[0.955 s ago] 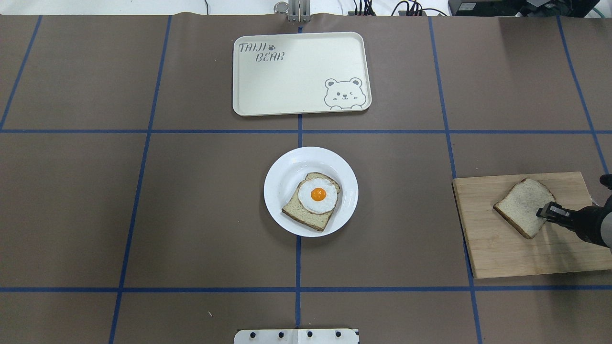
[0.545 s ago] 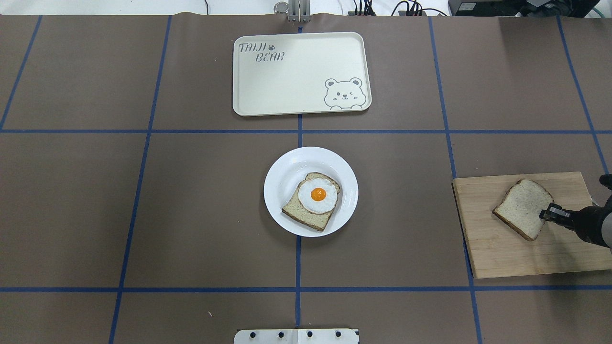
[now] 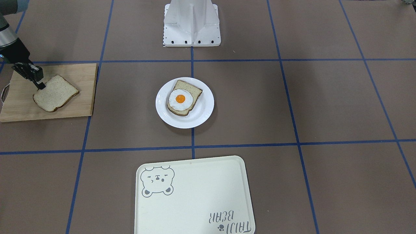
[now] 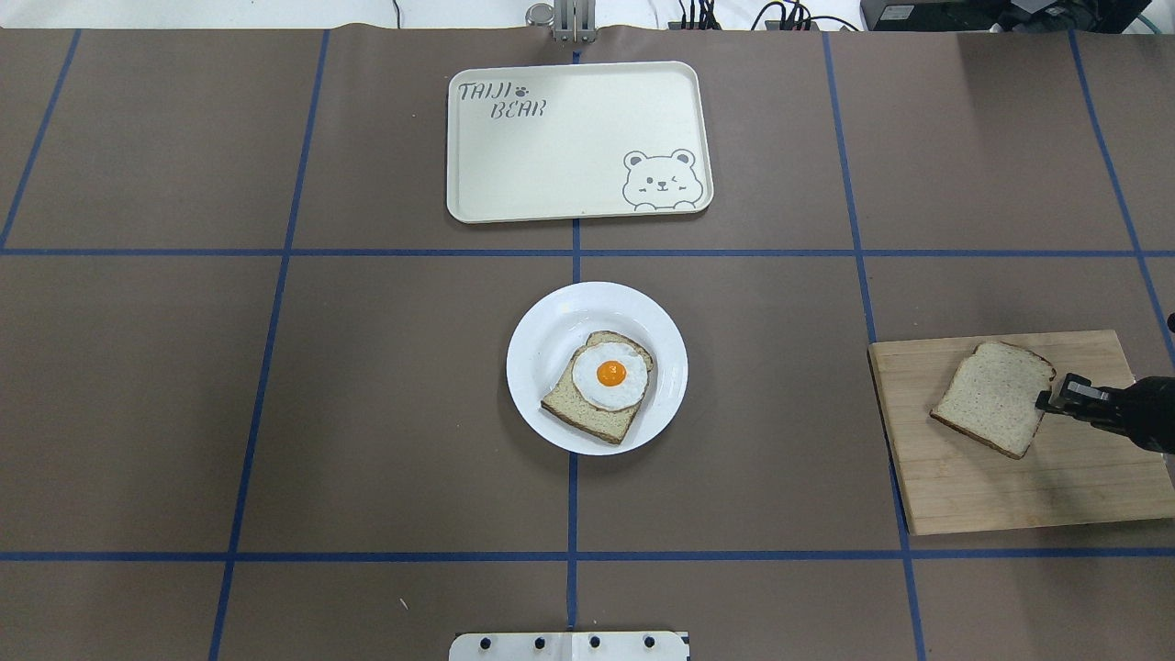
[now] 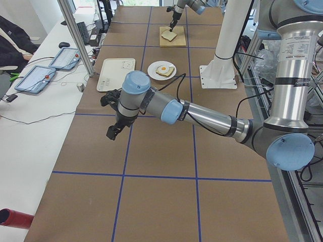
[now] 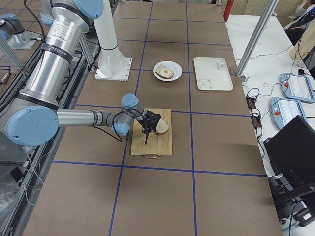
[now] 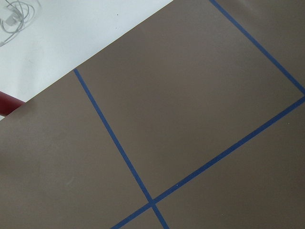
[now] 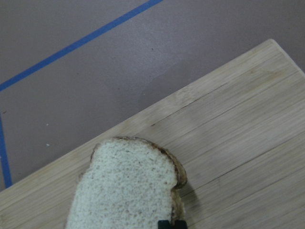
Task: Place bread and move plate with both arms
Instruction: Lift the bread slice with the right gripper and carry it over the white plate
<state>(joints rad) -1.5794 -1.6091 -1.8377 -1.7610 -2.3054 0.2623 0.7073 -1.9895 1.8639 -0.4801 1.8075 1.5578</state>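
Since one second ago the bread (image 4: 991,397) has turned a little and shifted toward the table's middle, and the right gripper (image 4: 1052,401) has come along with it. The jaws are clenched on the crust at the slice's edge. The rest of the slice stretches away from them over the wooden cutting board (image 4: 1010,500). The right wrist view shows a shadow under the slice, so it is raised there; whether its far corner touches the board I cannot tell. Well apart from these jaws, at the table's middle, stands the white plate (image 4: 542,321) with the egg-topped slice (image 4: 587,415) on it. Beyond the plate lies the cream bear-print tray (image 4: 569,165). The left gripper (image 5: 112,132) hangs over the brown table cover, far from all these; if its jaws are released or clenched I cannot tell
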